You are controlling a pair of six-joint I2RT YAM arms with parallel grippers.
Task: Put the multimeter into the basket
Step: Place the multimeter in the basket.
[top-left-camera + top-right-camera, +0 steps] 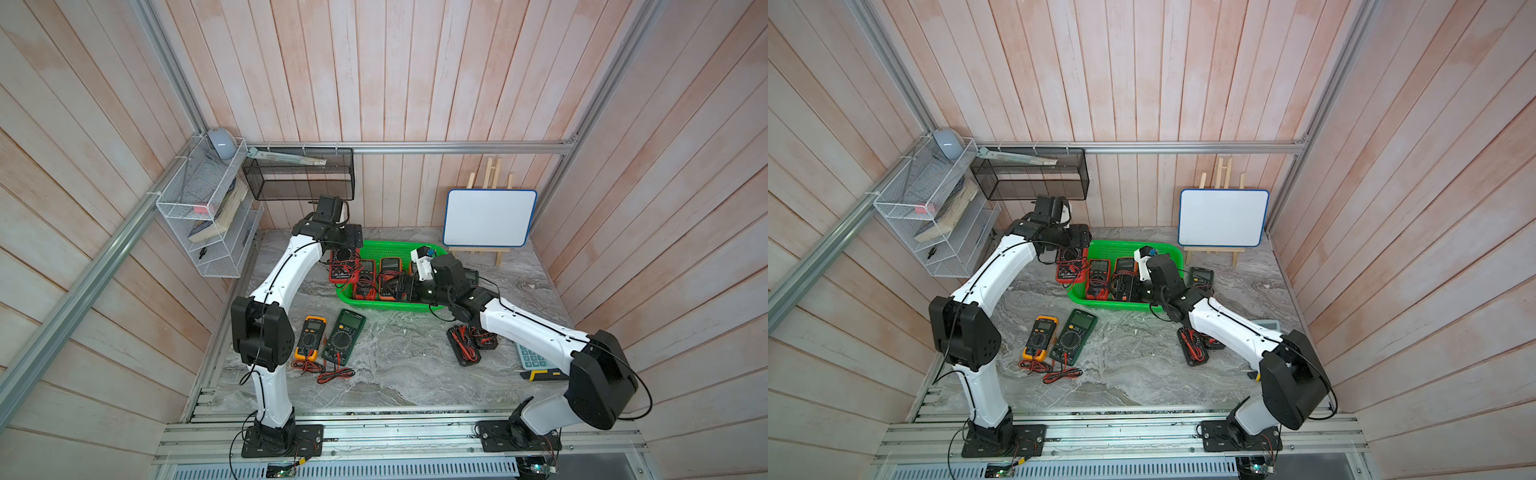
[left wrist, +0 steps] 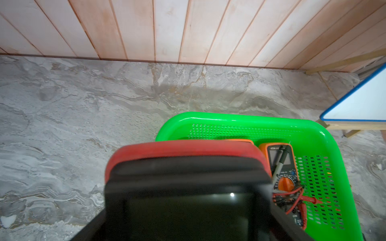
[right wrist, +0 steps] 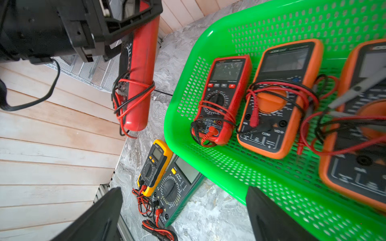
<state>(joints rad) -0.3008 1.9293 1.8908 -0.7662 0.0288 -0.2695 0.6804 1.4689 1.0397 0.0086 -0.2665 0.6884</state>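
The left pincer was clamped on the red multimeter, holding it tilted over the table, just beside one end of the green basket. The right pincer gaped wide and empty above the basket's near rim; three other multimeters lay inside.
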